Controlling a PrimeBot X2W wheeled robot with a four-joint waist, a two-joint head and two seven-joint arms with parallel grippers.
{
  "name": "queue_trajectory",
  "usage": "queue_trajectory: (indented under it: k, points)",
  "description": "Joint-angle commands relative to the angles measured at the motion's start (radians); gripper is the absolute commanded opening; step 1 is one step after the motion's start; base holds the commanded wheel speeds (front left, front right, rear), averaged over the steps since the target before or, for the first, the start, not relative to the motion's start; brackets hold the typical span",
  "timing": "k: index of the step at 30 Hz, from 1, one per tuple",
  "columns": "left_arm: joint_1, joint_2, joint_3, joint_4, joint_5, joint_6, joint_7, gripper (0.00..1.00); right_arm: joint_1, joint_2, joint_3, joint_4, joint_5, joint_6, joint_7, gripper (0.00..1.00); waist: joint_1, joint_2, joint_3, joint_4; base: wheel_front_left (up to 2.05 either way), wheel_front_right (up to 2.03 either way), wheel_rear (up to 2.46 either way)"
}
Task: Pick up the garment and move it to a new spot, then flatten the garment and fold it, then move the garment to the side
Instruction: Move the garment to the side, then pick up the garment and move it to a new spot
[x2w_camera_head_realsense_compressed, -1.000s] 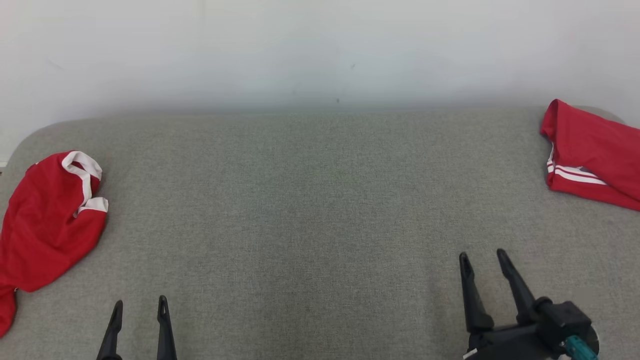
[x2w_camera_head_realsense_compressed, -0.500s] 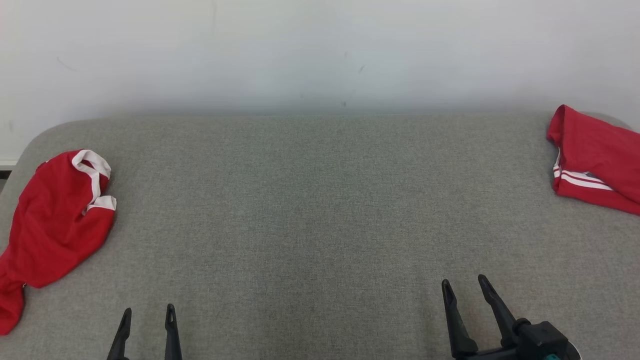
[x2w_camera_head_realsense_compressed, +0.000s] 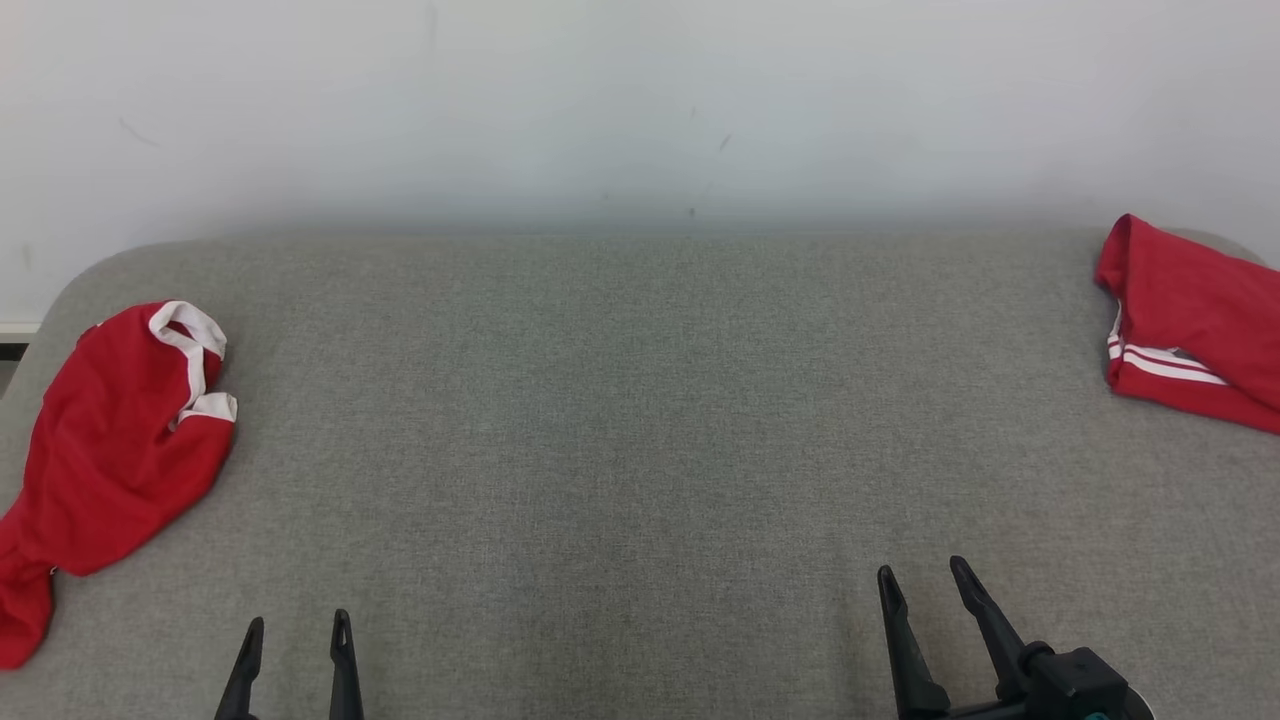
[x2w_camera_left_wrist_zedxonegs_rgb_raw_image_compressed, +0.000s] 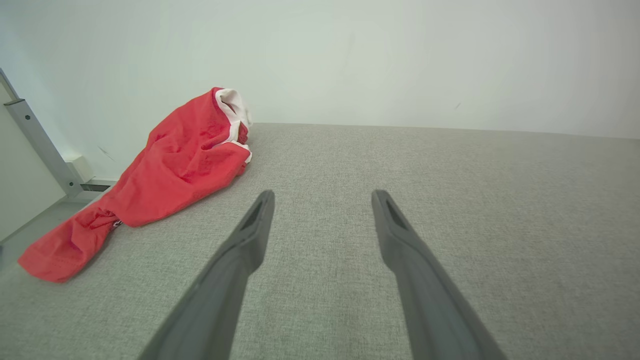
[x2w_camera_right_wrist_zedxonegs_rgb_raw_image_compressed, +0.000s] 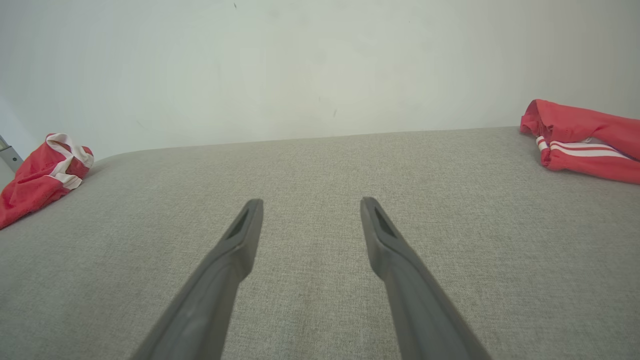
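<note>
The left gripper (x2w_camera_head_realsense_compressed: 298, 620) and right gripper (x2w_camera_head_realsense_compressed: 921, 568) are hovering near, jaws gaping wide, gripping nothing. The crumpled garment (x2w_camera_head_realsense_compressed: 110, 450) is lying farther out leftward, nearest the left gripper, its length running away and slightly rightward. A folded garment (x2w_camera_head_realsense_compressed: 1190, 320) is sitting far right.

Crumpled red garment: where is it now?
Head view: the crumpled garment lies at the far left edge of the grey surface, clear of the left gripper.

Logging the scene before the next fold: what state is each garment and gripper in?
Red cloth garment with white trim, left: crumpled, unheld.
Red cloth garment with white stripes, right: folded, unheld.
Left gripper, two dark fingers: open, empty.
Right gripper, two dark fingers: open, empty.
</note>
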Motion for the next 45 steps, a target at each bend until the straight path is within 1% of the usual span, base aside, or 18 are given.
queue_trajectory:
  k: [1, 6, 11, 26, 36, 38, 40, 42, 45]
  points:
    - [-0.001, -0.001, 0.004, 0.002, 0.004, 0.002, -0.003, 1.00, 0.012, 0.003, 0.001, 0.002, 0.003, -0.003, 0.000, 1.00, 0.0000, 0.0000, 0.000, 0.001, 0.00, 0.00, 0.00]
    - [-0.006, -0.001, 0.003, 0.008, 0.005, -0.005, -0.003, 1.00, 0.014, 0.004, 0.003, 0.001, 0.003, -0.003, 0.000, 1.00, 0.0000, 0.0000, 0.000, 0.019, 0.00, 0.00, 0.00]
    - [-0.012, -0.001, 0.004, 0.013, 0.007, -0.006, -0.003, 1.00, 0.016, 0.005, 0.008, 0.003, 0.007, -0.003, 0.000, 1.00, 0.0000, 0.0000, 0.000, 0.059, 0.00, 0.00, 0.00]
    - [-0.003, -0.001, 0.000, 0.018, -0.008, 0.005, -0.003, 1.00, 0.019, 0.006, 0.011, 0.017, 0.004, -0.003, 0.000, 1.00, 0.0000, 0.0000, 0.014, 0.260, 0.00, 0.00, 0.00]
    - [0.007, -0.001, 0.003, 0.021, -0.010, 0.004, -0.003, 1.00, 0.024, 0.006, 0.019, 0.025, 0.014, -0.003, 0.000, 1.00, 0.0000, 0.0000, 0.011, 0.396, 0.00, 0.00, 0.00]
    - [0.009, -0.001, 0.004, 0.021, -0.010, 0.005, -0.003, 1.00, 0.022, 0.006, 0.023, 0.026, 0.015, -0.003, 0.000, 1.00, 0.0000, 0.0000, 0.010, 0.407, 0.00, 0.00, 0.00]
    - [0.012, -0.001, 0.005, 0.023, -0.012, 0.006, -0.003, 1.00, 0.022, 0.006, 0.027, 0.028, 0.014, -0.003, 0.000, 1.00, 0.0000, 0.0000, 0.010, 0.441, 0.00, 0.00, 0.00]
    - [0.013, -0.001, 0.006, 0.023, -0.015, 0.007, -0.003, 1.00, 0.022, 0.006, 0.029, 0.030, 0.012, -0.003, 0.000, 1.00, 0.0000, 0.0000, 0.011, 0.460, 0.00, 0.00, 0.00]
    - [0.018, -0.002, 0.013, 0.012, -0.027, 0.018, -0.003, 1.00, 0.003, 0.006, 0.045, 0.039, 0.002, -0.003, 0.000, 1.00, 0.0000, 0.0000, 0.021, 0.468, 0.00, 0.00, 0.00]
